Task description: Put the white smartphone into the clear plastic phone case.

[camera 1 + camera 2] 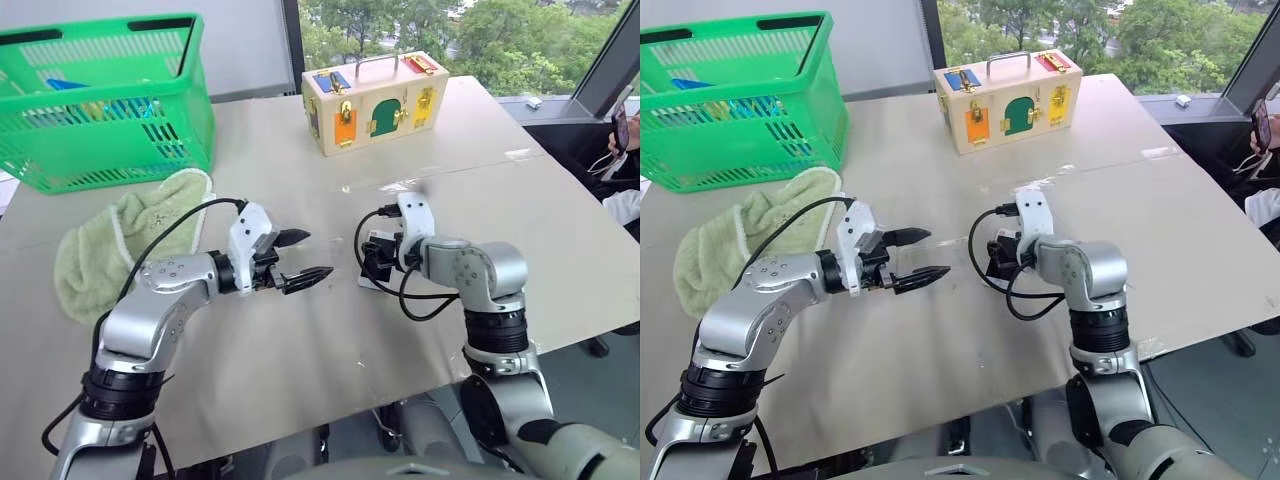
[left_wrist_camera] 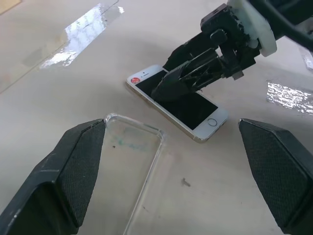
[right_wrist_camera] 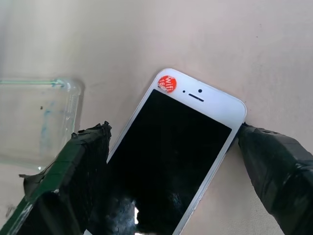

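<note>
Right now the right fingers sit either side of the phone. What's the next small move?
Probably close the right gripper on the phone. It lies flat, screen up, between the open fingers, not yet gripped. The clear case lies empty beside it, by the open left gripper.

The slim white smartphone with black glass (image 3: 168, 161) is cut off at the frame's edge, its lower end hidden.

The thin clear plastic phone case (image 2: 128, 161) likewise runs out of frame.

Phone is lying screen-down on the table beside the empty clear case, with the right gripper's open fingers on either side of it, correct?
Not quite. The phone lies screen-up: the right wrist view shows its black glass. The rest holds: it lies beside the empty case, the open right gripper straddling it.
</note>
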{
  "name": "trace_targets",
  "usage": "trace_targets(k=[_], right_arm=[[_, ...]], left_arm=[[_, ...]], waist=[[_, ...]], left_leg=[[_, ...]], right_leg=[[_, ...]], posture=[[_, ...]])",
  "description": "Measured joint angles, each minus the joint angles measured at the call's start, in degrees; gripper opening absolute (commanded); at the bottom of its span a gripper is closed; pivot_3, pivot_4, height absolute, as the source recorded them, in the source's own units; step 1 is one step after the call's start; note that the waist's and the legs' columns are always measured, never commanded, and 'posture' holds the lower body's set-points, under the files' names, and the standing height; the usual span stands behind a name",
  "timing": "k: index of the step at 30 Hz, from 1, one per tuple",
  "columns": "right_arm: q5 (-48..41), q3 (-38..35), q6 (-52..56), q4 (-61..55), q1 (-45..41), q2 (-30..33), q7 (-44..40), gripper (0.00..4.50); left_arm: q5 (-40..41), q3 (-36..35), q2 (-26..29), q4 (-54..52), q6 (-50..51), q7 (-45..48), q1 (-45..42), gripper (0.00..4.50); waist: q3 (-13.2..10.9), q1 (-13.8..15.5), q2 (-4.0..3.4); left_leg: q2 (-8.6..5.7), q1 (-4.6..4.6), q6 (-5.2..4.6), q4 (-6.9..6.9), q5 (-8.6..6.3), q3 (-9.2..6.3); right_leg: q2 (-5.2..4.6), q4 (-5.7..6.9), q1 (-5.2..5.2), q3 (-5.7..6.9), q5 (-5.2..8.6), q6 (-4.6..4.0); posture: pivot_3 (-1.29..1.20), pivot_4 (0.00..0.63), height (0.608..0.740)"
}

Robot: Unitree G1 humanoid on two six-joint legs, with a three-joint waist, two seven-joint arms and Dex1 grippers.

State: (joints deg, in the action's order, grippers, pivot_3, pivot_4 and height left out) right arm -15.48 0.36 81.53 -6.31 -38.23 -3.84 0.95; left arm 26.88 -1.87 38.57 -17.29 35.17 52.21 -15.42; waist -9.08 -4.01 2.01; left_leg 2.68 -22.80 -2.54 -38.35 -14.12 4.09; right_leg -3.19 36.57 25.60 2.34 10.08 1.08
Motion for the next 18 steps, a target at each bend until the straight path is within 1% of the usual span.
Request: trace_targets(k=[5, 8, 10, 12, 15, 17, 18], right_arm=[[4.6, 1.4, 0.4, 2.2, -1.0, -3.7, 3.7, 4.50], [5.8, 1.2, 0.7, 4.0, -2.3, -3.8, 5.3, 4.50], [6.1, 0.6, 0.8, 5.6, -3.2, -3.9, 6.8, 4.50], [6.2, -0.6, 0.8, 7.1, -3.7, -3.9, 8.2, 4.50], [6.5, -1.9, 0.8, 9.2, -4.6, -3.9, 10.4, 4.50], [6.5, -2.6, 0.6, 10.3, -4.9, -3.9, 11.5, 4.50], [6.5, -2.8, 0.5, 10.8, -4.9, -3.9, 11.8, 4.24]], left_arm=[[0.0, 0.0, 0.2, 0.1, -0.7, 0.0, 0.5, 4.48], [0.0, 0.0, 0.3, 0.1, -0.9, -0.1, 1.0, 4.48], [0.0, 0.0, 0.4, 0.1, -1.0, -0.1, 1.3, 4.48], [0.0, 0.0, 0.6, 0.1, -1.3, -0.1, 1.9, 4.48], [0.0, -0.2, 1.1, 0.1, -1.3, 0.0, 2.3, 4.48], [0.0, -0.3, 1.4, 0.1, -1.3, 0.0, 2.3, 4.48], [0.0, -0.4, 1.5, 0.1, -1.3, -0.1, 2.3, 4.50]], waist=[[0.1, -0.1, -0.05], [0.3, 0.1, 0.03], [0.5, 0.3, -0.05], [0.9, 0.9, -0.09], [1.2, 1.9, -0.25], [1.4, 2.1, -0.59], [1.7, 2.1, -0.82]], left_leg=[[0.19, 0.09, 0.24, 0.10, -0.14, -0.03], [0.30, 0.08, 0.28, 0.12, -0.16, -0.09], [0.32, 0.01, 0.30, 0.16, -0.17, -0.08], [0.27, -0.04, 0.31, 0.16, -0.17, 0.02], [0.26, -0.15, 0.32, 0.16, -0.18, 0.07], [0.30, -0.25, 0.32, 0.23, -0.18, 0.03], [0.30, -0.36, 0.32, 0.31, -0.18, 0.03]], right_leg=[[-0.03, -0.12, 0.03, 0.04, 0.00, 0.00], [-0.03, -0.36, -0.01, 0.21, 0.00, -0.01], [-0.20, -0.65, -0.04, 0.39, 0.00, -0.01], [-0.98, -0.78, -0.07, 0.94, 0.00, -0.01], [-1.61, -1.27, -0.19, 1.63, 0.00, -0.01], [-1.80, -1.76, -0.32, 2.06, 0.00, 0.00], [-1.91, -2.02, -0.33, 2.24, 0.00, 0.00]], posture=[[0.00, 0.150, 0.740], [0.00, 0.150, 0.740], [0.00, 0.150, 0.740], [0.00, 0.150, 0.740], [0.00, 0.150, 0.740], [0.00, 0.150, 0.740], [0.00, 0.150, 0.740]])
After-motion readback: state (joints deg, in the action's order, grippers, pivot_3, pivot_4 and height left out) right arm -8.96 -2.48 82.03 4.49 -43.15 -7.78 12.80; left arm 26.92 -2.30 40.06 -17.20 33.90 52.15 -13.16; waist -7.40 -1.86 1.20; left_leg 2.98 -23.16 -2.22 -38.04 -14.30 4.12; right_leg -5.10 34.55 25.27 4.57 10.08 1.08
